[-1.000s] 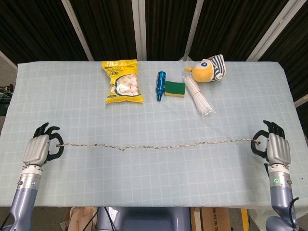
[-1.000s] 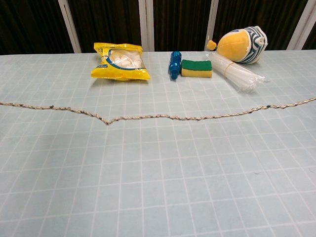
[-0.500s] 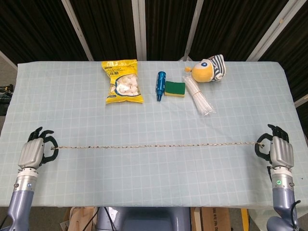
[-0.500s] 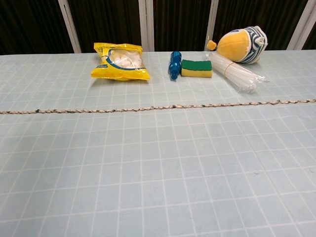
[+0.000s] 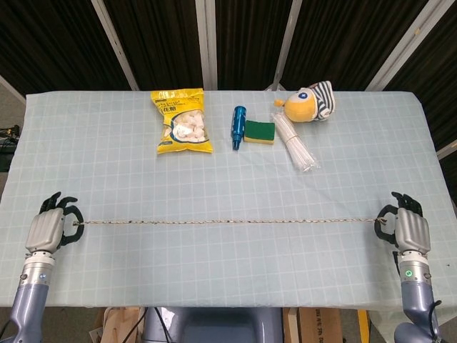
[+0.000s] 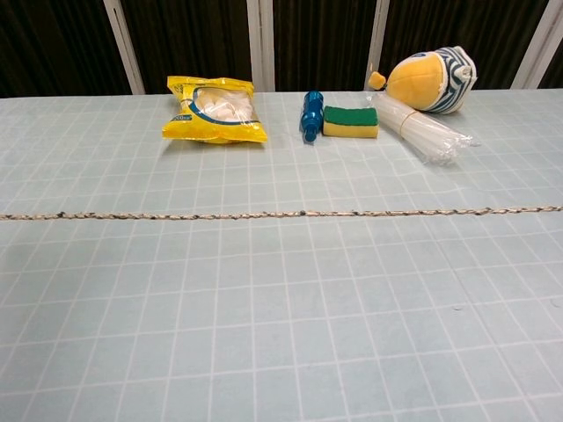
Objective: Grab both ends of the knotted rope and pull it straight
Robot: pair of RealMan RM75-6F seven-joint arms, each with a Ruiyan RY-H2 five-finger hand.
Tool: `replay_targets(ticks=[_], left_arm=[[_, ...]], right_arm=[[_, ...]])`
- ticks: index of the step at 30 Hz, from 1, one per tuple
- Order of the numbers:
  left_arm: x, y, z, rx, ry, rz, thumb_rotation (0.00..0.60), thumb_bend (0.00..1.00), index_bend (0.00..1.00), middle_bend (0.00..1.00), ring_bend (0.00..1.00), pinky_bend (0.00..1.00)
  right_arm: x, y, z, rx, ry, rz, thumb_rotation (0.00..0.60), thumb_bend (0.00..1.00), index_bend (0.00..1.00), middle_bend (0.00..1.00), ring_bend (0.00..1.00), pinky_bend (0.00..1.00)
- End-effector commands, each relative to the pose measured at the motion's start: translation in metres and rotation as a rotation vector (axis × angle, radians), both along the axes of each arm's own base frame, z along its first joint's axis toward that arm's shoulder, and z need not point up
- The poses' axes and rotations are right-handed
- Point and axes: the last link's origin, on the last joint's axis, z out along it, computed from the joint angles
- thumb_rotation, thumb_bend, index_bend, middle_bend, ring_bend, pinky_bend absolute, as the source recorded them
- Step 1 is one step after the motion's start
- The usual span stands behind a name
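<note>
A thin braided rope (image 5: 228,222) runs taut and straight across the near part of the checked tablecloth; in the chest view the rope (image 6: 281,213) spans the whole width with no knot showing. At the rope's left end my left hand (image 5: 48,229) pinches it near the table's left edge. My right hand (image 5: 408,229) pinches the other end near the right edge. Neither hand appears in the chest view.
At the back of the table lie a yellow snack bag (image 5: 183,121), a blue bottle (image 5: 236,126), a green sponge (image 5: 259,131), a bundle of clear straws (image 5: 294,143) and a striped plush toy (image 5: 310,103). The tablecloth (image 5: 228,279) ends under the forearms.
The slack rope with its small kink has been drawn straight. Both hands moved outward and then slightly toward the near edge, carrying the rope with them.
</note>
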Motion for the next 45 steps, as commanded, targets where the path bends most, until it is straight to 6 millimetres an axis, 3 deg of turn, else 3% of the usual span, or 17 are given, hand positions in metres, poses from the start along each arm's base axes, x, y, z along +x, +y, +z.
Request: replay_targets(ticks=[1,28,36,41,45], left_arm=[[-0.001,-0.001,-0.001,-0.003,0.007,0.001,0.600,0.56,0.62,0.21,0.00,0.00],[-0.009,-0.002,-0.008,-0.046,0.094,0.009,0.600,0.53,0.59,0.19,0.00,0.00],[-0.008,-0.003,-0.005,-0.057,0.117,0.011,0.600,0.44,0.48,0.14,0.00,0.00],[-0.007,-0.003,-0.001,-0.054,0.121,0.006,0.600,0.37,0.38,0.10,0.00,0.00],[-0.006,-0.004,0.001,-0.047,0.110,-0.001,0.600,0.30,0.33,0.07,0.00,0.00]], right_arm=[[-0.001,0.001,-0.003,0.014,0.008,0.001,0.600,0.48,0.64,0.15,0.00,0.00],[0.004,0.005,-0.021,0.127,0.055,0.012,0.600,0.48,0.62,0.15,0.00,0.00],[0.006,0.006,-0.022,0.142,0.058,0.015,0.600,0.48,0.39,0.06,0.00,0.00],[0.005,0.007,-0.020,0.149,0.061,0.007,0.600,0.49,0.10,0.00,0.00,0.00],[0.004,0.007,-0.017,0.146,0.076,0.003,0.600,0.49,0.00,0.00,0.00,0.00]])
